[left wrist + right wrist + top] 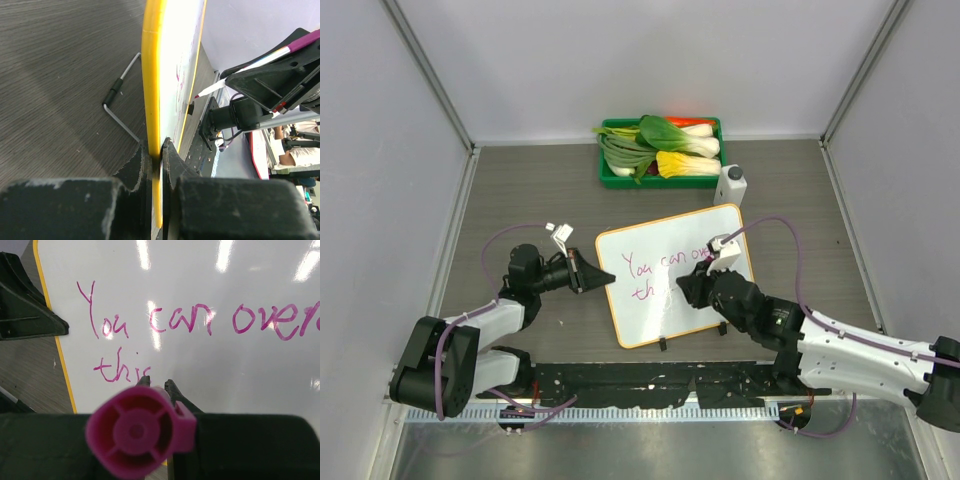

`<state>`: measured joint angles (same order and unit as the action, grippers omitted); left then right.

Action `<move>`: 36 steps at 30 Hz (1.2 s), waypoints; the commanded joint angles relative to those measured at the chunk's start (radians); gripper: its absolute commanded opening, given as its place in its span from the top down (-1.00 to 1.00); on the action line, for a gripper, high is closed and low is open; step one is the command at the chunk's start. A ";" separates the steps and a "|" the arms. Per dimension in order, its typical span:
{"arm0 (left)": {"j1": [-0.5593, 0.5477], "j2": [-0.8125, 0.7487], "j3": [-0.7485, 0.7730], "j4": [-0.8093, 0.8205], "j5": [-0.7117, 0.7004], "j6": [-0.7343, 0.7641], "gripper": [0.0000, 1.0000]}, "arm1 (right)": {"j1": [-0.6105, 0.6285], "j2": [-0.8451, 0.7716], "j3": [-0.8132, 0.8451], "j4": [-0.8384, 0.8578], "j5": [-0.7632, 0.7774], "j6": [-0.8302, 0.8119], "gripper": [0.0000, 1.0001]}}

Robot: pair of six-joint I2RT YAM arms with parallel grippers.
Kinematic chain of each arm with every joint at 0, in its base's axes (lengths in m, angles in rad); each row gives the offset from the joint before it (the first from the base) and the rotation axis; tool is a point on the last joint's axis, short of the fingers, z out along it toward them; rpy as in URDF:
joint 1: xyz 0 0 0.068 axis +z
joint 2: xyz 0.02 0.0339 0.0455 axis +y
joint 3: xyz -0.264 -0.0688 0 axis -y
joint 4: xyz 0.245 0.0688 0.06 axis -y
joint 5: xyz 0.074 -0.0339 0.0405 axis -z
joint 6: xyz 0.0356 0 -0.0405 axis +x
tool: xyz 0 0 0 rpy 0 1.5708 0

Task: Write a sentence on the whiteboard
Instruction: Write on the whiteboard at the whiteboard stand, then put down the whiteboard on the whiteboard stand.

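The left fingers (172,162) clamp the whiteboard (645,322) by its edge to steady it on the desk (520,190), while the right fingers (175,392), closed around a pink marker (135,432), seem to be finishing the sentence (180,321)

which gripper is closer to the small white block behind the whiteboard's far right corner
Right. The right gripper hangs over the middle of the whiteboard, nearer the white block; the left gripper clamps the board's left edge, farther off.
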<state>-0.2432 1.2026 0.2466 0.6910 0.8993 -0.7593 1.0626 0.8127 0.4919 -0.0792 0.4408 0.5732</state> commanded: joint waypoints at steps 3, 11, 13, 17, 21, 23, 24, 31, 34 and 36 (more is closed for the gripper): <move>-0.004 0.018 0.011 -0.025 -0.051 0.069 1.00 | -0.004 0.035 0.002 0.039 0.041 -0.013 0.98; -0.004 0.025 0.013 -0.027 -0.050 0.066 1.00 | -0.004 0.105 -0.013 0.029 0.090 -0.007 0.97; -0.004 0.023 0.013 -0.027 -0.050 0.068 1.00 | -0.003 0.100 -0.016 0.025 0.091 -0.006 0.97; -0.004 0.025 0.013 -0.027 -0.051 0.068 1.00 | -0.004 0.060 0.002 0.003 0.084 -0.016 0.98; -0.004 0.022 0.011 -0.025 -0.050 0.068 1.00 | -0.003 -0.010 0.033 -0.019 0.059 -0.026 0.97; -0.004 0.018 0.011 -0.025 -0.051 0.068 1.00 | -0.003 -0.049 0.045 -0.031 0.062 -0.021 0.98; -0.004 0.017 0.010 -0.025 -0.051 0.069 1.00 | -0.003 -0.069 0.053 -0.037 0.064 -0.015 0.97; -0.004 -0.044 -0.007 -0.044 -0.068 0.080 0.91 | -0.004 -0.112 0.076 -0.074 0.053 0.002 0.98; -0.004 -0.072 -0.015 -0.050 -0.074 0.083 0.78 | -0.004 -0.112 0.079 -0.086 0.038 0.008 0.97; -0.004 -0.087 -0.020 -0.056 -0.082 0.084 0.65 | -0.004 -0.119 0.074 -0.091 0.032 0.017 0.98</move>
<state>-0.2466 1.1492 0.2436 0.6678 0.8814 -0.7498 1.0626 0.7082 0.5331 -0.1604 0.4721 0.5629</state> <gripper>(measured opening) 0.131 0.197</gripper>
